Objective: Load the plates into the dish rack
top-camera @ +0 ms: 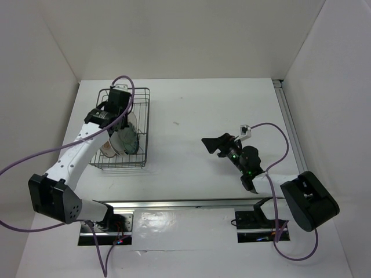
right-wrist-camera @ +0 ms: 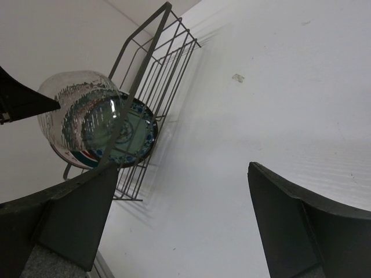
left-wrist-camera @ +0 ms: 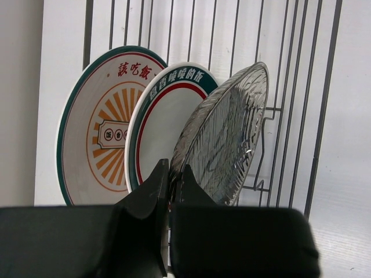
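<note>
The dish rack [top-camera: 142,116] stands at the left of the table. In the left wrist view the orange sunburst plate [left-wrist-camera: 95,133], the green-and-red rimmed plate [left-wrist-camera: 159,124] and the clear glass plate [left-wrist-camera: 226,139] stand on edge side by side in it. My left gripper [left-wrist-camera: 171,179] is shut on the lower rim of the glass plate; in the top view it [top-camera: 120,114] hangs over the rack. The teal-patterned plate [right-wrist-camera: 130,136] stands in the rack behind the glass plate [right-wrist-camera: 61,101]. My right gripper [top-camera: 212,145] is open and empty over the table's middle.
The rack's wire floor and wall [left-wrist-camera: 301,116] lie right of the glass plate. White walls enclose the table at the back and on both sides. A metal rail [top-camera: 191,203] runs along the near edge.
</note>
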`<state>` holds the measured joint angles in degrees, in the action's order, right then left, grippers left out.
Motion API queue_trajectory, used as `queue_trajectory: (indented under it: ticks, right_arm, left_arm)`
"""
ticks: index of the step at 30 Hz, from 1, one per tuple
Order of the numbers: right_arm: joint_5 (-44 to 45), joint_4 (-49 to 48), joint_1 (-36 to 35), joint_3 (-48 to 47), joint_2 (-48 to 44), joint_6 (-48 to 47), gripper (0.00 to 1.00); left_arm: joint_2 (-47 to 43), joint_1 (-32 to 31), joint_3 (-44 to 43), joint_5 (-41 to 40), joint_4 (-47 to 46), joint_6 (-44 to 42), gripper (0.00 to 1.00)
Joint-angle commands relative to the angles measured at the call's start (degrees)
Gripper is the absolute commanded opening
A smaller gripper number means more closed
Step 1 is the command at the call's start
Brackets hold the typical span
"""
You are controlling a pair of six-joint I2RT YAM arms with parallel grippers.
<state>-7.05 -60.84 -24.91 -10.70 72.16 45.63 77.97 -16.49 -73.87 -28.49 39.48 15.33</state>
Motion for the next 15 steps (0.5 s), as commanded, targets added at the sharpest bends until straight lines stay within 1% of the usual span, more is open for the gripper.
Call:
queue_trajectory:
  ticks: [1, 5, 8, 15]
  right_arm:
    - [-0.95, -4.82, 0.74, 0.59, -0.27, -0.27, 1.00]
    - [-1.56, -5.96, 1.26, 1.12, -0.27, 0.34, 1.00]
    - [-2.09, -6.49, 1.26, 1.12, 0.26, 0.87, 1.00]
    - [-2.62, -6.49, 2.32, 1.12, 0.26, 0.87, 1.00]
  left_arm:
    - [0.25, -1.26, -3.74, -2.88, 0.59, 2.42, 0.00]
    - [2.00, -2.58, -4.88, -5.69, 2.61, 2.95, 0.00]
    - [3.32, -3.20, -5.41, -6.22, 3.23, 3.64, 0.00]
    - [2.80, -3.20, -5.41, -8.15, 4.28, 4.35, 0.00]
